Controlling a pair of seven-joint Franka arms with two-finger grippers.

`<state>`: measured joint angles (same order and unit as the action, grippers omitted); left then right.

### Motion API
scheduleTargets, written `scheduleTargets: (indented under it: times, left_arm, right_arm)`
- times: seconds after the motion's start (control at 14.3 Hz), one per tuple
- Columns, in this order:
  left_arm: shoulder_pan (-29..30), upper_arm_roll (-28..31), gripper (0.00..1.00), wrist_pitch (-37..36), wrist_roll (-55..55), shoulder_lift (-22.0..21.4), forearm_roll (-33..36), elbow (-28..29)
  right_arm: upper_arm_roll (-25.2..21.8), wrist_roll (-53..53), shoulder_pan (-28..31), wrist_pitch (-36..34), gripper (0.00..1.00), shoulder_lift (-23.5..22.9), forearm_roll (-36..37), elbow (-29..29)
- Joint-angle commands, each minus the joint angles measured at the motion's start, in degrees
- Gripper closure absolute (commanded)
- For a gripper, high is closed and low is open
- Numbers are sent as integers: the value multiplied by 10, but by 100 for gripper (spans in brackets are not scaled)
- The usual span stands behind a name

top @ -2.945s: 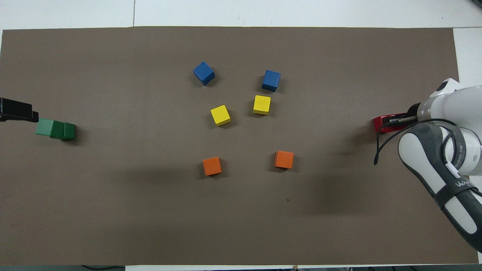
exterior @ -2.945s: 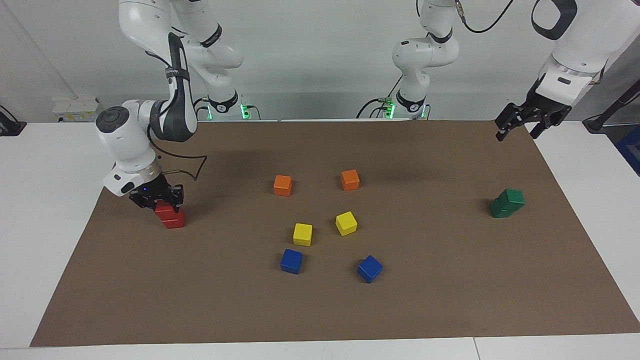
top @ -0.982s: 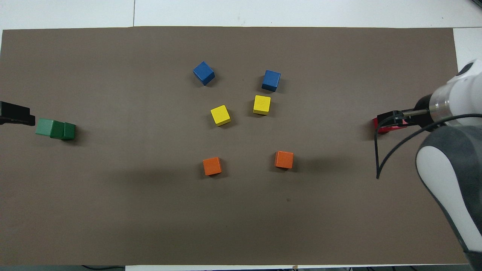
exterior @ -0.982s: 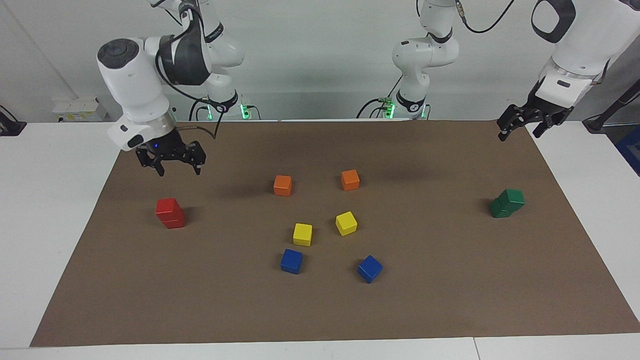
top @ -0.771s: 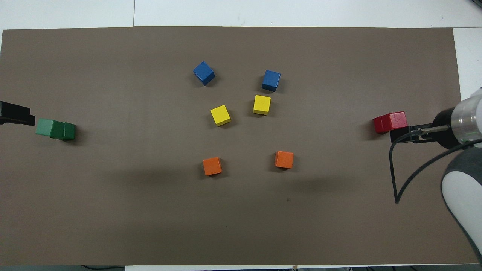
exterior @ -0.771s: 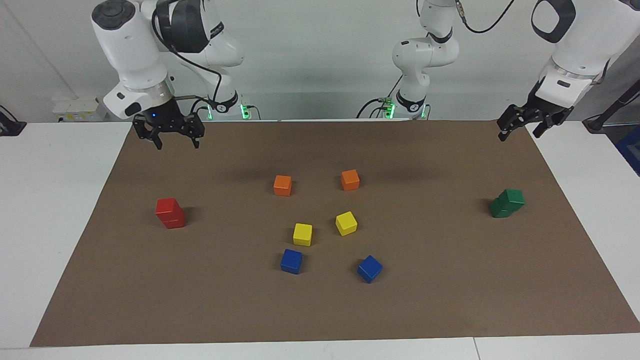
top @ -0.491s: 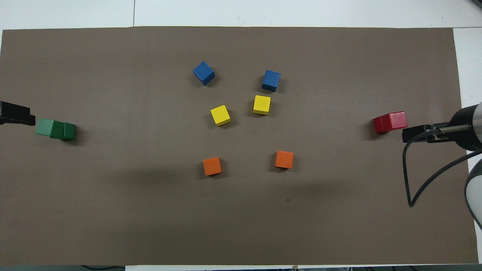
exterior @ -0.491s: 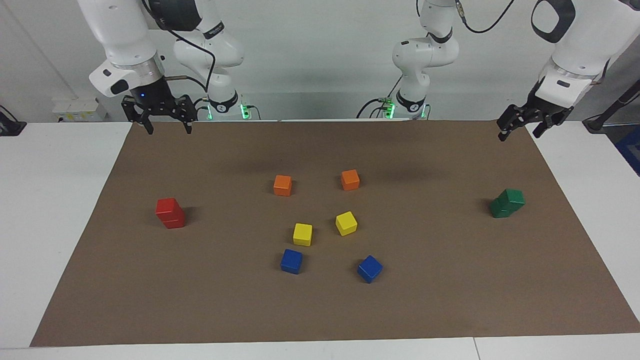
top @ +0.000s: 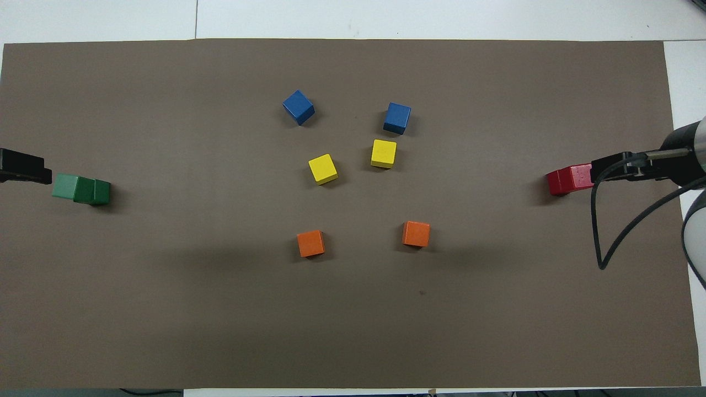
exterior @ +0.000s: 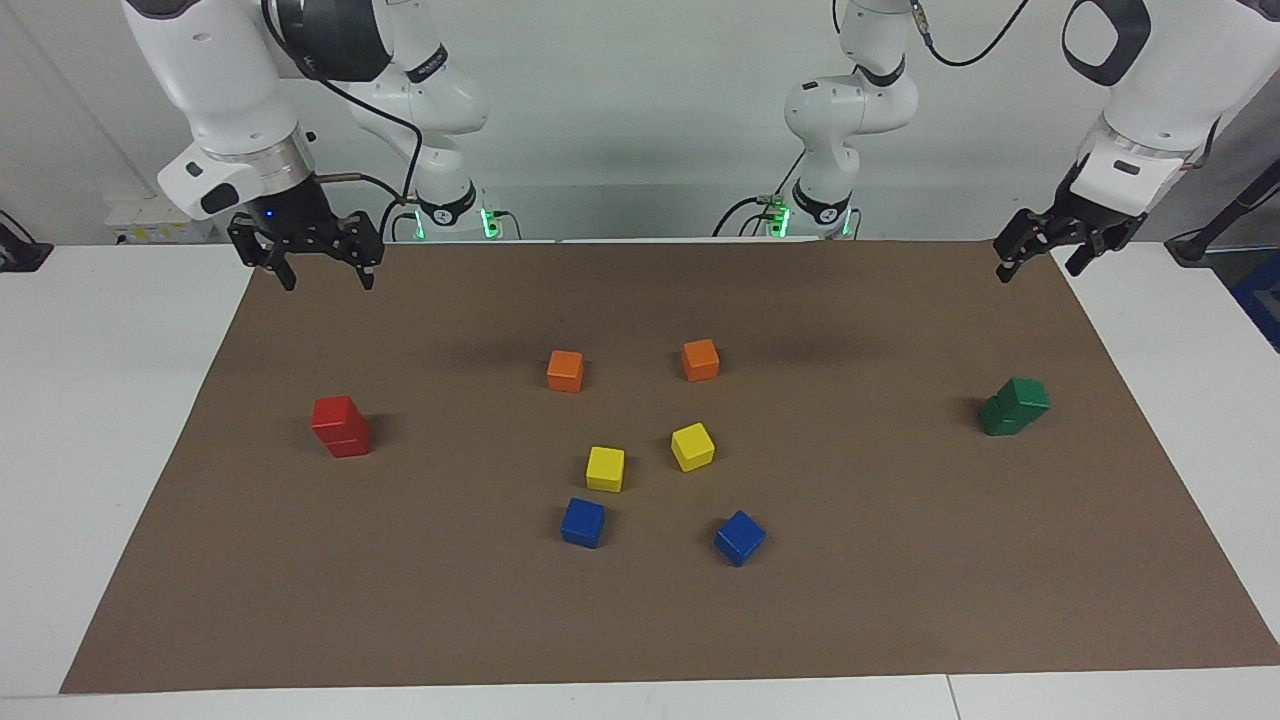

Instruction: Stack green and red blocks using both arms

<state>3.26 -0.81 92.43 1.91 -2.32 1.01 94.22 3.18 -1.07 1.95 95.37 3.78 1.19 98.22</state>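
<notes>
Two red blocks (exterior: 340, 427) stand stacked one on the other at the right arm's end of the mat; the stack also shows in the overhead view (top: 571, 179). Two green blocks (exterior: 1013, 406) stand stacked at the left arm's end, the upper one offset (top: 81, 189). My right gripper (exterior: 306, 268) is open and empty, raised high above the red stack. My left gripper (exterior: 1037, 251) is open and empty, raised high above the green stack.
Two orange cubes (exterior: 565, 370) (exterior: 700, 360), two yellow cubes (exterior: 605, 468) (exterior: 692, 446) and two blue cubes (exterior: 583, 522) (exterior: 739, 537) lie in the middle of the brown mat (exterior: 900, 560). White table surrounds the mat.
My right gripper let go of the upper red block and rose high above the stack. The red stack stays standing. The left gripper has barely moved.
</notes>
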Motion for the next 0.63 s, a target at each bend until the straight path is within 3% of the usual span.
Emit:
scheduleTargets:
  times: [0.0,0.56]
  left_arm:
    - [-10,5,0,6,4,-15,11,15]
    - [-9,5,0,6,4,-14,11,15]
  right_arm:
    - [3,-4,7,-27,1,-25,1,-43]
    - [2,-11,8,-32,1,-26,-3,-43]
